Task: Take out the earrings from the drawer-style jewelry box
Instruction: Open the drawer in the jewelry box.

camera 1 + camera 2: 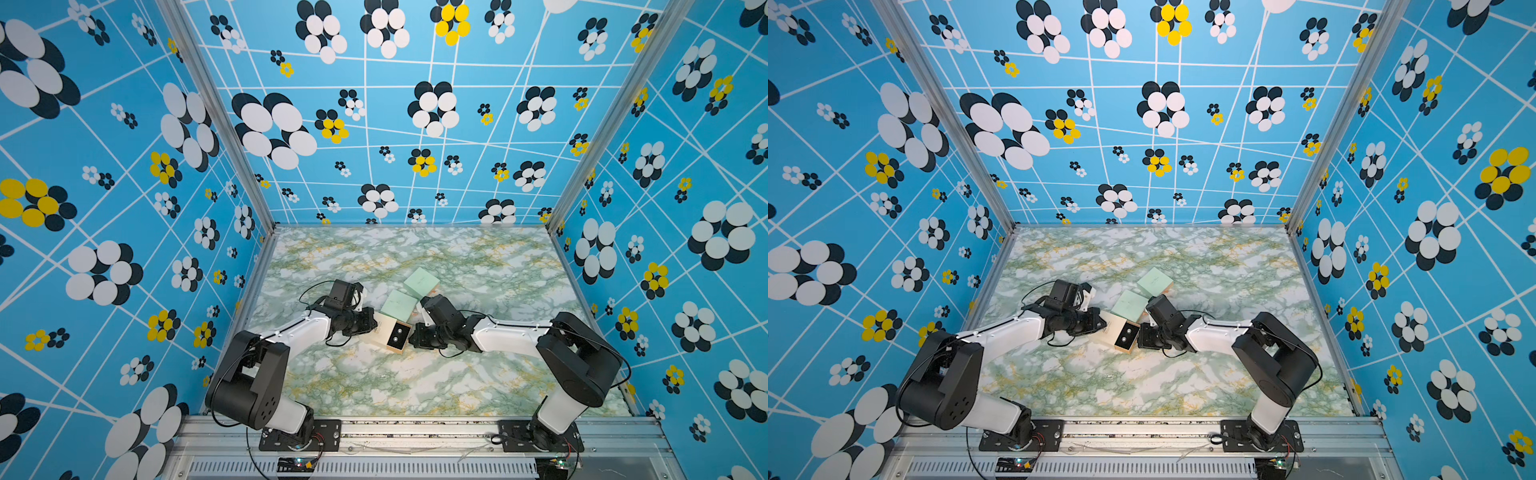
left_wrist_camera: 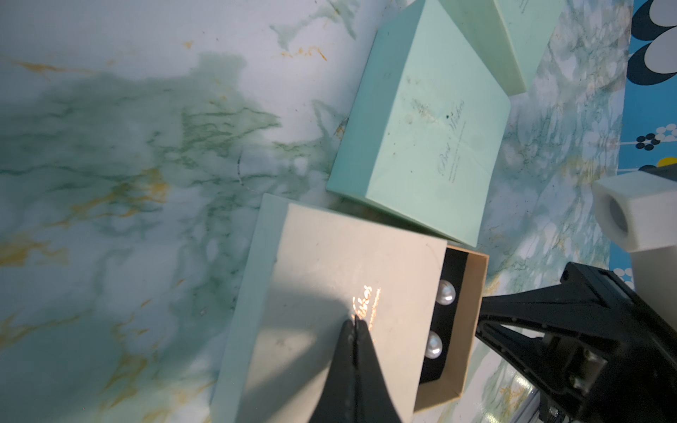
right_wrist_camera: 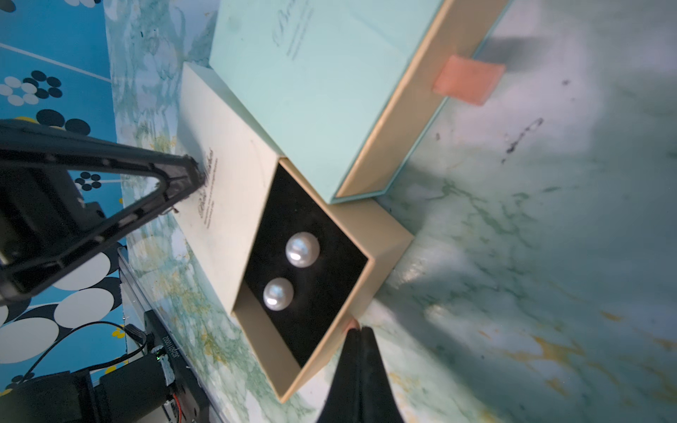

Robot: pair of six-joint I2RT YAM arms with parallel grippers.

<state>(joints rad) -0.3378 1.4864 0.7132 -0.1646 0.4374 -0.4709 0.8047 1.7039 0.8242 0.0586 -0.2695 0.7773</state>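
Observation:
The drawer-style jewelry box [image 1: 376,330] [image 2: 329,278] is a cream sleeve, and its tan drawer [image 3: 370,249] [image 1: 1126,337] is pulled partly out. Two pearl earrings [image 3: 302,249] [image 2: 446,292] sit on the drawer's black pad and show as two pale dots [image 1: 397,336] in a top view. My left gripper [image 2: 356,320] [image 1: 371,326] is shut, its tip resting on top of the sleeve. My right gripper [image 3: 357,329] [image 1: 411,338] is shut on the small pink pull tab [image 3: 350,324] at the drawer's front edge.
Two mint-green boxes [image 1: 399,305] [image 1: 421,282] lie just behind the open box, the nearer one touching it. The nearer one has a pink tab [image 3: 469,80] on its tan drawer end. Patterned blue walls [image 1: 124,208] close in the marble tabletop [image 1: 415,374] on three sides.

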